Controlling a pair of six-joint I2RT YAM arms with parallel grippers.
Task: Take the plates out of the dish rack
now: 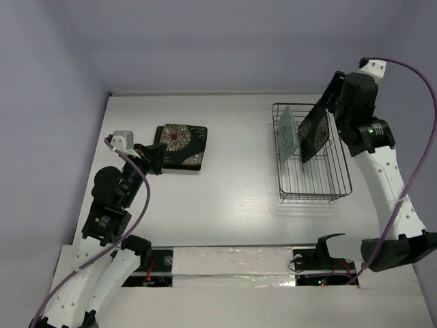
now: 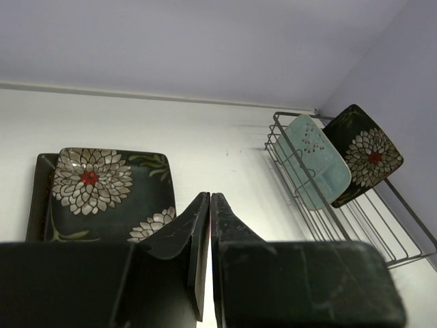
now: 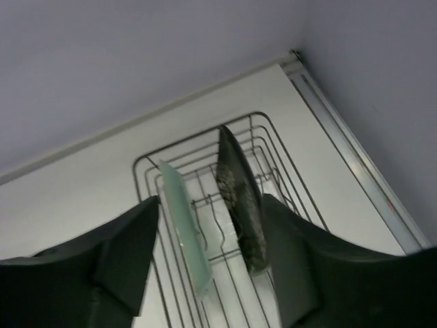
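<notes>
The right hand [image 3: 212, 205] is hanging open above the dark wire dish rack [image 1: 314, 197] at the upper right, framing both the upright black flowered square plate [image 3: 239, 198] and pale mint-green oblong plate [image 3: 184, 225]; it should be centring on one rim alone before closing; the left hand [image 2: 210, 201] is sitting closed.

Lighting is even, diffuse and overhead; all views are bright. The walls read pale lavender. The table [image 1: 232, 137] is near-white. The rack [image 1: 313, 198] casts a faint, soft shadow along its lower edge. The top view is sharp. The left gripper [image 2: 209, 199] and right gripper [image 3: 212, 205] render dark across the lower frame. The right wrist view is softer overall.
</notes>
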